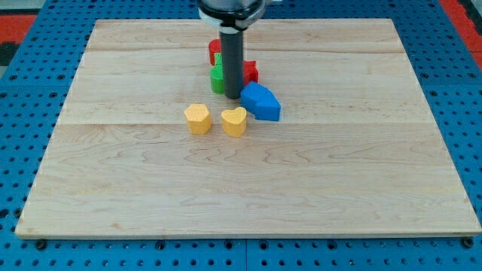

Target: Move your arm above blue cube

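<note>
My dark rod comes down from the view's top centre, and my tip (233, 96) rests on the board just left of the blue cube (260, 102), close to its upper left edge or touching it. The blue cube and a blue triangular block sit touching near the board's middle. Behind the rod, green blocks (218, 76) and red blocks (250, 71) are clustered and partly hidden. The blue cube shows just right of the rod.
A yellow hexagon block (198, 118) and a yellow heart block (234, 121) lie side by side below my tip. The wooden board (361, 173) sits on a blue pegboard surface (30, 45).
</note>
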